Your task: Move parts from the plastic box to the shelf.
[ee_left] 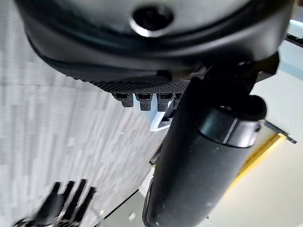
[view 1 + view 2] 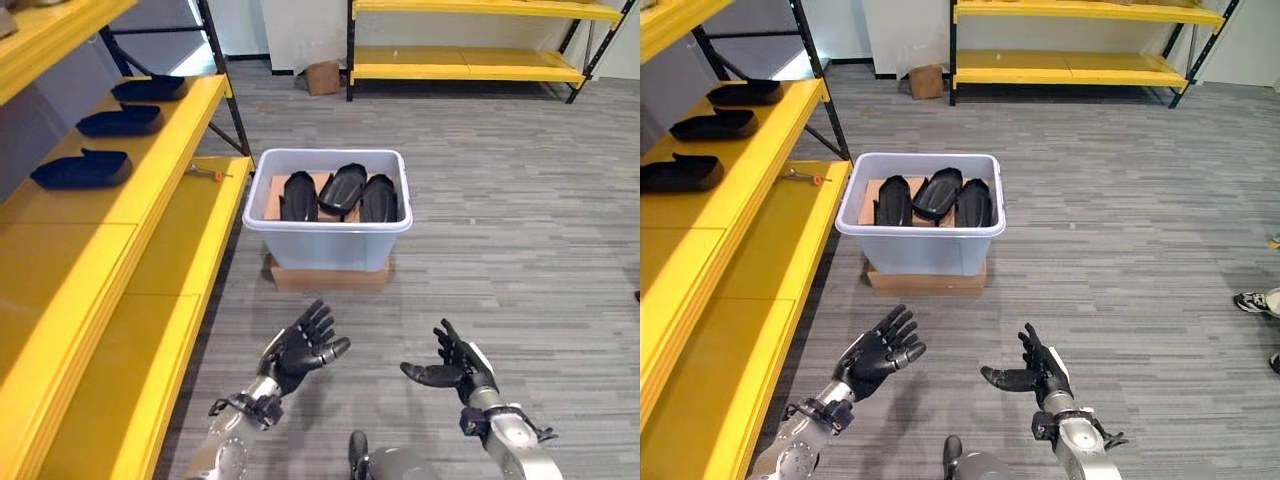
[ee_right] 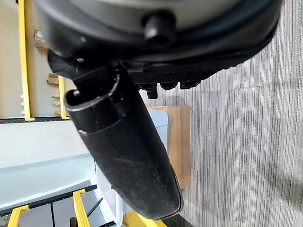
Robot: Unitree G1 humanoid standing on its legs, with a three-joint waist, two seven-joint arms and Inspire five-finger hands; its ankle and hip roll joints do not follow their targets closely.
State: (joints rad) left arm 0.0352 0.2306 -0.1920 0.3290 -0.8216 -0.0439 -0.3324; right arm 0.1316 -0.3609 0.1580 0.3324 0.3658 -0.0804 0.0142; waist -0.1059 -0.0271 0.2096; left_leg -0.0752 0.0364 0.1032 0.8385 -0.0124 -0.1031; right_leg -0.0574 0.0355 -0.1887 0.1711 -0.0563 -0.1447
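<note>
Two hands sit nearest me, both with fingers spread and holding nothing: left hand (image 2: 300, 350), right hand (image 2: 455, 368). Beyond them I see the plastic box (image 2: 327, 240) on a cardboard slab (image 2: 328, 276), three black parts (image 2: 346, 190) inside. Three more parts (image 2: 82, 169) lie on the yellow shelf (image 2: 160, 170) to my left
</note>
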